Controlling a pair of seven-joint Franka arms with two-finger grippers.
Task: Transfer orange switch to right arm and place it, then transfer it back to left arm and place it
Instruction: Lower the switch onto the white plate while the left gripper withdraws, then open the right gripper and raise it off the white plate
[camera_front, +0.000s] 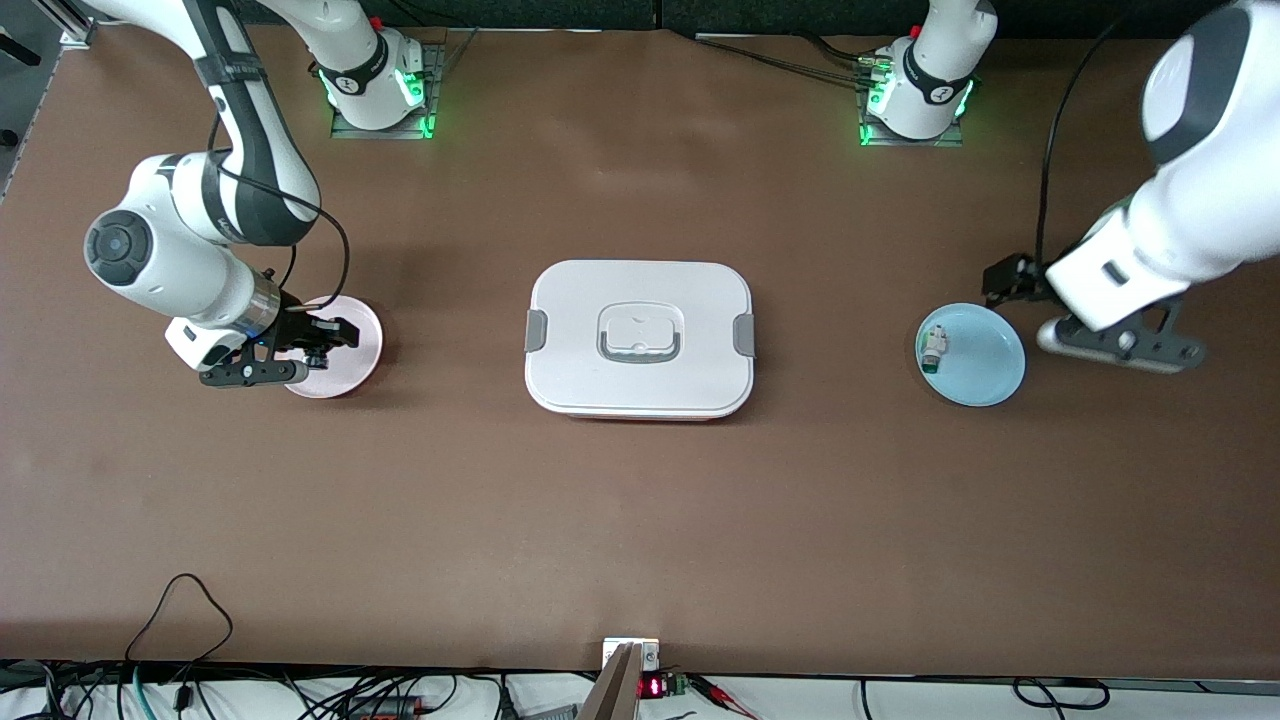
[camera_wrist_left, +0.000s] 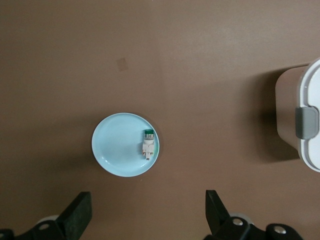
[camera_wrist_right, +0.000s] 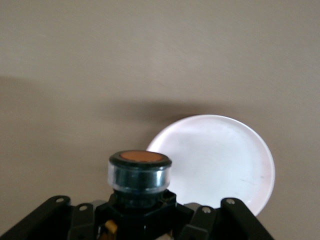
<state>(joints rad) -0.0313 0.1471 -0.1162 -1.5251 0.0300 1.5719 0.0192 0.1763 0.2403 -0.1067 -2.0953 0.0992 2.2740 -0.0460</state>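
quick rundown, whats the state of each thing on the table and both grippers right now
orange switch: clamped in the right gripper, lifted, orange face up
right gripper: shut on the switch, over the pink plate
pink plate: bare, at the right arm's end
box: lid on, mid-table
blue plate: holds a small white part
white part: lying at the plate's rim
left gripper: open, holding nothing, moving high above the table near the blue plate

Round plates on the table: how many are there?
2. A pale pink round plate lies under the right gripper at the right arm's end; a light blue round plate, holding a small white part, lies at the left arm's end.
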